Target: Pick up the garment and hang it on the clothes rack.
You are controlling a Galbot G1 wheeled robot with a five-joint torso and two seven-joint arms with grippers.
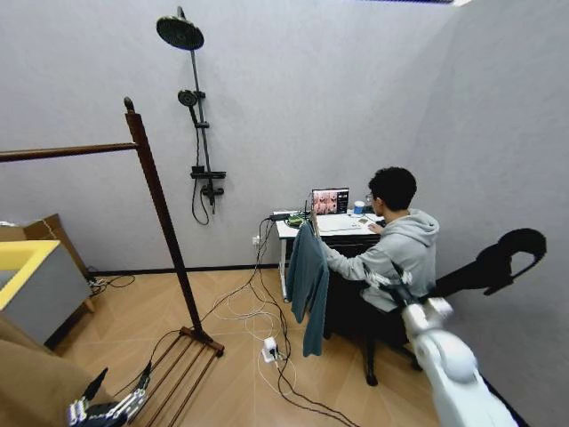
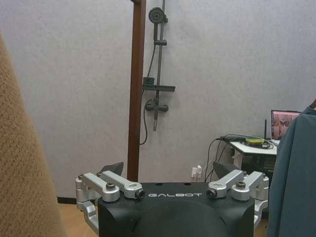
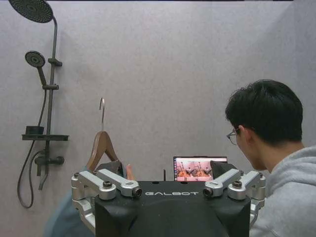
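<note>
Garment [image 1: 308,286] hangs on its hanger beside the worktop [image 1: 342,228], apart from the clothes rack [image 1: 160,213]. Left pincer [image 2: 168,170] spread, low near rack base. Right pincer [image 3: 168,168] spread, raised.

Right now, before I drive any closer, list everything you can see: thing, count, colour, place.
garment: one, teal-blue, on a wooden hanger, hanging in front of the desk.
clothes rack: one, reddish-brown, left, on the wooden floor.
shower stand: one, black, on the back wall.
desk: one, white, by the wall.
laptop: one, open, on the desk.
person: one, grey hoodie, seated at the desk.
tan upholstered furniture: one, near left.
cables: several, on the floor.
left gripper: low left, open.
right gripper: right, raised, open.
</note>
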